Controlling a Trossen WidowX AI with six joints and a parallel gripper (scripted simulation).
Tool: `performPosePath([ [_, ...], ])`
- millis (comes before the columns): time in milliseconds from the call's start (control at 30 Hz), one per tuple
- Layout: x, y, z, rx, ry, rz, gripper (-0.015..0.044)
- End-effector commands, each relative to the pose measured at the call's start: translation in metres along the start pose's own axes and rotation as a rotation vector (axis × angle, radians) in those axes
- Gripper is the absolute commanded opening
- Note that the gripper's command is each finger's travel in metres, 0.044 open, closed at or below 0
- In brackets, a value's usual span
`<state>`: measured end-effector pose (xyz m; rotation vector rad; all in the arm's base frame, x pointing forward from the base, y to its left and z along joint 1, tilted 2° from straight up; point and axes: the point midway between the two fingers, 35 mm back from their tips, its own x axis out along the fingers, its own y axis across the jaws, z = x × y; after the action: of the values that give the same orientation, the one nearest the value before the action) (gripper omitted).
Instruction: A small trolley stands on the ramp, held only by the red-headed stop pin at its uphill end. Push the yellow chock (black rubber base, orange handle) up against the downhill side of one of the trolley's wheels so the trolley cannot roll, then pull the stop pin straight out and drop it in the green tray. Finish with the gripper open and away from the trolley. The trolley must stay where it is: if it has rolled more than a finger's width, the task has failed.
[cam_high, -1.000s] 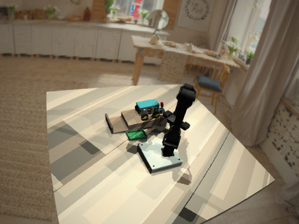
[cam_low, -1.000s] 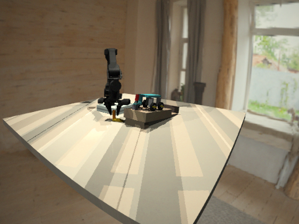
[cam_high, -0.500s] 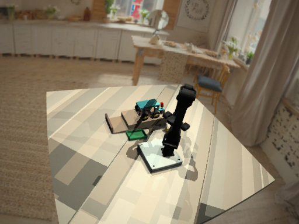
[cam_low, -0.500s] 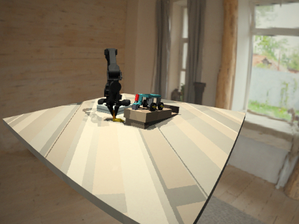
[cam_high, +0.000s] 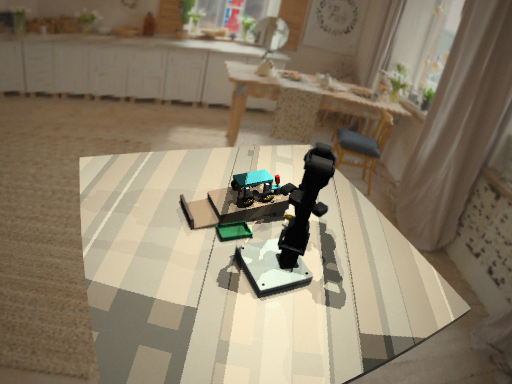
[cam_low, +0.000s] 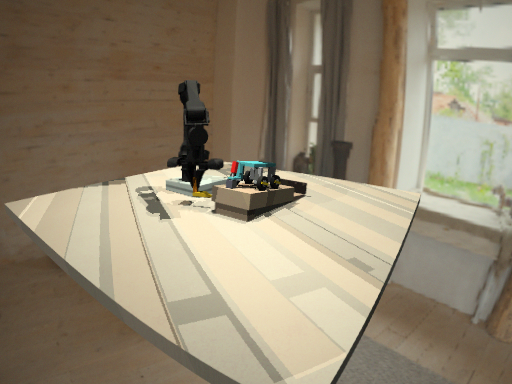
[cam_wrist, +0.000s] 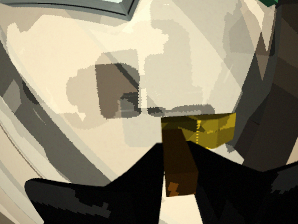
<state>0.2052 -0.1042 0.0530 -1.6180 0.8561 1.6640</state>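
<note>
The yellow chock (cam_high: 288, 217) (cam_low: 202, 194) (cam_wrist: 215, 131) is low at the table, beside the ramp's uphill end. My gripper (cam_low: 195, 187) (cam_wrist: 173, 148) is shut on its upright orange handle (cam_wrist: 181, 170); the arm hides the fingertips in the top view. Whether the chock touches the table is unclear. The trolley (cam_high: 252, 177) (cam_low: 256, 164), with a teal top and black-and-yellow wheels, stands on the ramp (cam_high: 255, 212) (cam_low: 267, 201). The red-headed stop pin (cam_high: 277, 178) (cam_low: 234, 167) stands upright at its uphill end. The green tray (cam_high: 234, 230) is empty, beside the ramp.
The arm's pale base plate (cam_high: 275, 277) (cam_wrist: 100, 7) sits near the tray and chock. A raised end board (cam_high: 186, 211) closes the ramp's low end. The ramp's side wall (cam_wrist: 280, 90) rises close to the chock in the wrist view.
</note>
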Motion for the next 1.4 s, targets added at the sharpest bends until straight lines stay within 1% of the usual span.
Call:
performPosePath([
  [0,-0.014,0.0,-0.001,0.003,0.01,-0.001,0.0],
  [900,-0.107,0.0,-0.004,0.003,0.011,-0.001,0.0],
  [1133,-0.109,0.0,-0.004,0.008,0.011,-0.001,0.0],
  [1367,-0.109,0.0,-0.004,0.215,0.011,-0.001,0.0],
])
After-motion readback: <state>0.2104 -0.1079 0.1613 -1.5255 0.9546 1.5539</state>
